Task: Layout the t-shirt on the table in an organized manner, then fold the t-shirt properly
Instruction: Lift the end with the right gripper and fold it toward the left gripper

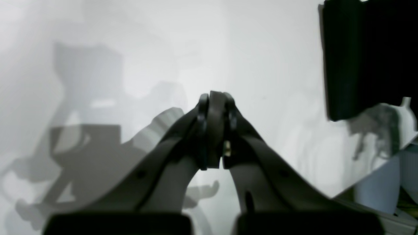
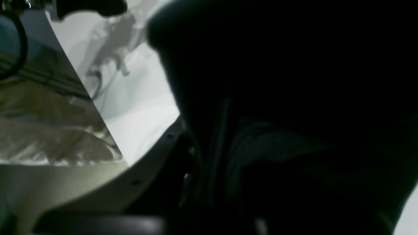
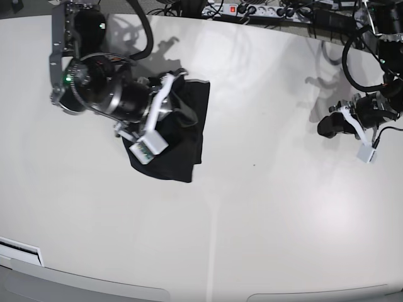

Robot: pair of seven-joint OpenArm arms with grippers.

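Observation:
The black t-shirt (image 3: 181, 141) lies bunched in a heap on the white table (image 3: 252, 220), left of centre. My right gripper (image 3: 169, 85) is well above the table. In the right wrist view its jaws stand together at the gripper (image 2: 209, 140) with black fabric (image 2: 294, 81) draped over them and filling most of the frame. My left gripper (image 3: 327, 126) hovers far to the right, away from the shirt. In the left wrist view it (image 1: 214, 98) is shut and empty above the bare table (image 1: 261, 49).
A power strip with cables (image 3: 252, 11) runs along the far table edge. The table edge (image 2: 94, 98) passes well away from my right gripper. A dark blurred shape (image 1: 359, 55) hangs at the upper right of the left wrist view. A white panel (image 3: 19, 251) sits at the front left.

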